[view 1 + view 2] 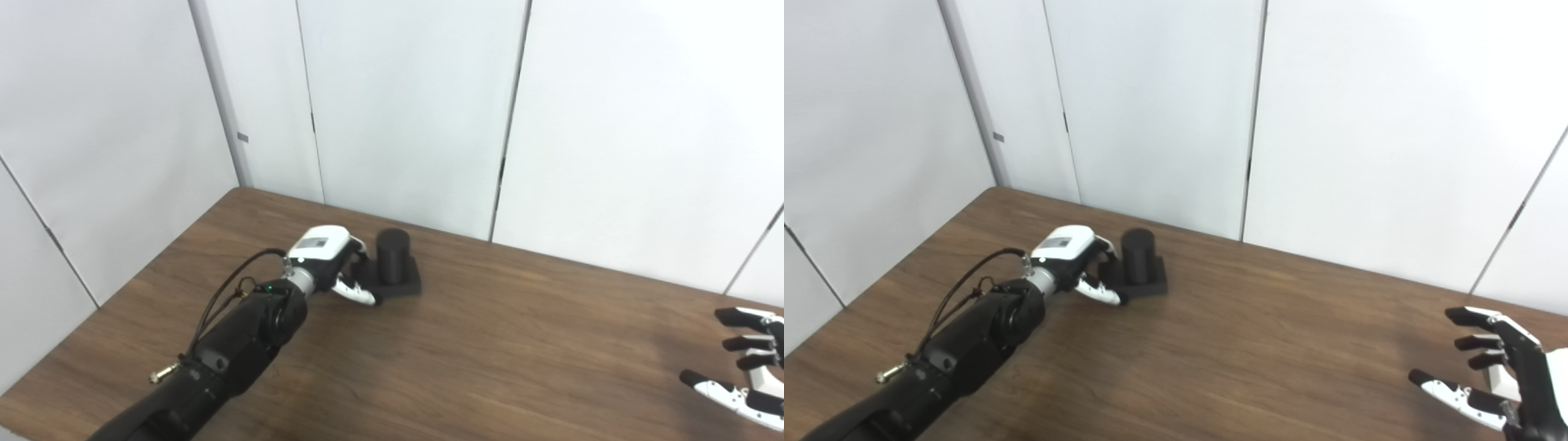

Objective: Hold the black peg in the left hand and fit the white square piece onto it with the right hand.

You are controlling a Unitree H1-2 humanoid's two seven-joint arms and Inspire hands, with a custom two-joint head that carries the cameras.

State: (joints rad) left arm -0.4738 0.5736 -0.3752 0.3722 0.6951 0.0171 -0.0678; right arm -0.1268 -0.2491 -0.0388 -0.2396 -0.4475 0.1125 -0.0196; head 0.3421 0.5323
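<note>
The left robot hand (334, 263) is gripping the peg (392, 256) base, peg at its 3 o'clock. The right robot hand (1497, 373) is hovering spread above the counter (502, 343), with a white piece (1502, 381) sitting on the counter beyond it.

Free room: you are looking at a wide bare stretch of counter (502, 343) lying open between the two hands.
Obstacle, far left: the black peg (392, 256) is standing upright on its square base, with the left hand (331, 260) crowding its near-left side and touching the base.
Obstacle, right edge: the right hand (1497, 373) is hanging with fingers spread.
Limit: wall panels (404, 110) are closing off the back just behind the peg.
</note>
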